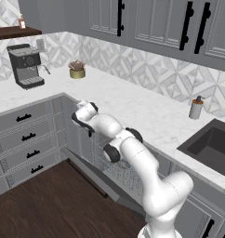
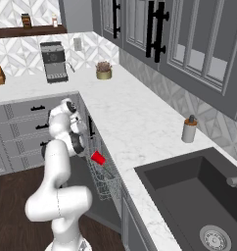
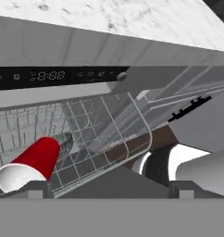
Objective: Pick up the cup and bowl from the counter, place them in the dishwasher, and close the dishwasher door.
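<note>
My gripper [image 3: 111, 187] stands released, jaws wide apart and grasping nothing, poised just over the wire rack [image 3: 86, 134] of the dishwasher [image 2: 103, 176].

Findings, taken from the rack outward:
- One cup [image 3: 33, 162], red with a white inside, lies on its side in the rack, mouth towards my gripper. From the right base view it [image 2: 97, 157] sits in the rack's upper part, just below the worktop [image 2: 135, 122] edge.
- One bowl [image 3: 65, 141], grey, is partly visible just behind the cup, touching or nearly touching it; I cannot tell how it is seated.
- One dishwasher door [image 1: 93, 179], dropped open below the rack.
- On the worktop above the rack, neither cup nor bowl is to be seen.

Judgement: both items appear loaded. What is left is to withdraw clear of the rack and close the door; whether the rack must first be pushed in I cannot tell.
</note>
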